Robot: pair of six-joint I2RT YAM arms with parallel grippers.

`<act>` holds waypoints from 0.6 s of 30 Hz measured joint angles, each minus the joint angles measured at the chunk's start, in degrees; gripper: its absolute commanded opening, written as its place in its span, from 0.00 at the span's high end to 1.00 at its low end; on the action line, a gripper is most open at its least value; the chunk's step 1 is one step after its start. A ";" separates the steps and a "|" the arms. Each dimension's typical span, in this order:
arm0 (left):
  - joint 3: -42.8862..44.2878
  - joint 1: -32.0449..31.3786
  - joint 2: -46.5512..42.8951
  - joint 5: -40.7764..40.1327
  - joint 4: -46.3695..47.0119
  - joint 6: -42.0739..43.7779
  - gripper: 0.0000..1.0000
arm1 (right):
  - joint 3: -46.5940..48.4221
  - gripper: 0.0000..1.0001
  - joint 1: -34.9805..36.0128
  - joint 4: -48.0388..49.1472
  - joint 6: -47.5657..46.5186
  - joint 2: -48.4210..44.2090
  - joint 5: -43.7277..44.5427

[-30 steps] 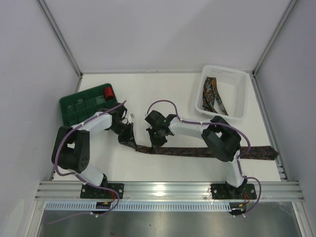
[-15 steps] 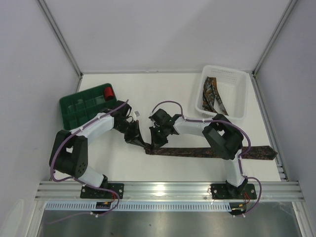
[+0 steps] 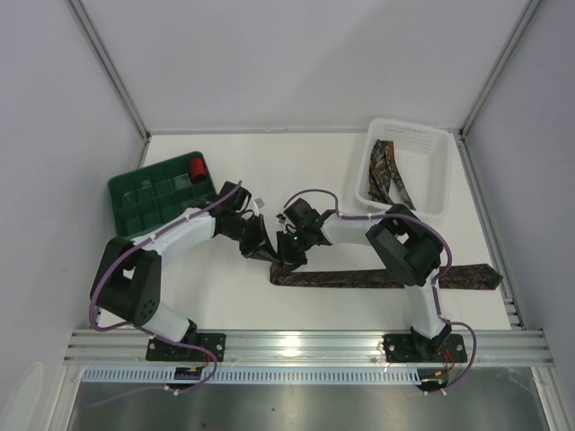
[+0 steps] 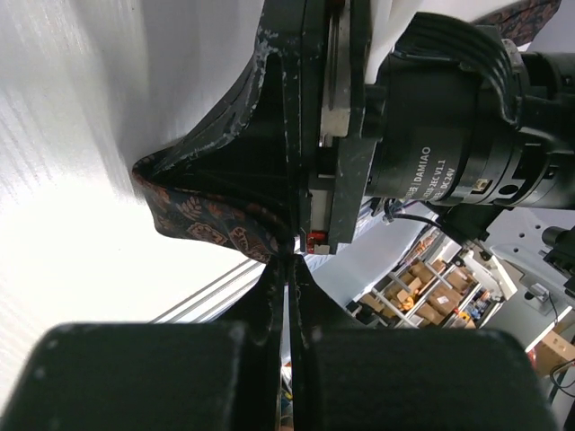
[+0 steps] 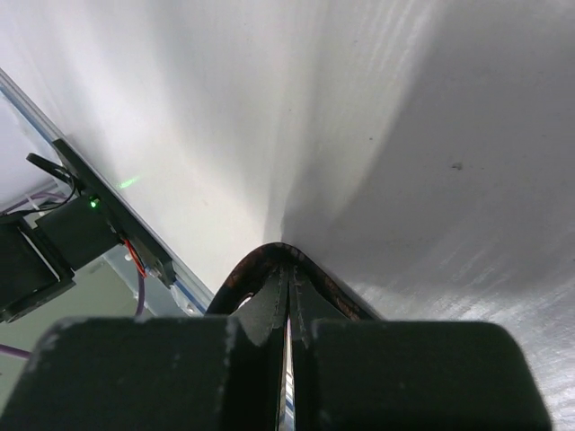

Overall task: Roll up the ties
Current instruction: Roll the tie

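Note:
One tie (image 3: 386, 278) lies flat along the near part of the table, its pointed end at the right. Both grippers meet at its left end. My left gripper (image 3: 268, 255) is shut and pinches a fold of the patterned tie (image 4: 211, 220) at its fingertips (image 4: 289, 259). My right gripper (image 3: 289, 262) is shut too, and the tie (image 5: 235, 280) arches over its closed fingertips; no fabric shows between them. The right gripper's body (image 4: 449, 153) fills the left wrist view. More ties (image 3: 388, 176) lie in the white basket (image 3: 431, 148).
A green compartment box (image 3: 144, 193) stands at the back left with a small red roll (image 3: 197, 168) in it. The white basket sits at the back right. The table's near edge with its metal rail (image 3: 305, 339) runs just below the tie.
The left gripper has moved right and nearer to the right one, carrying the tie's left end with it. The flat stretch of tie is shorter at its left.

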 measured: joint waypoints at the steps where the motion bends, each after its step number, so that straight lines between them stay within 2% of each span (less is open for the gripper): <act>1: 0.00 -0.07 0.00 -0.04 0.11 -0.26 1.00 | -0.07 1.00 -0.33 -0.02 0.04 -0.02 -0.24; 18: 0.20 -1.84 0.39 -1.53 0.48 -0.90 0.99 | -2.45 0.99 -7.41 -4.74 1.07 -4.26 1.01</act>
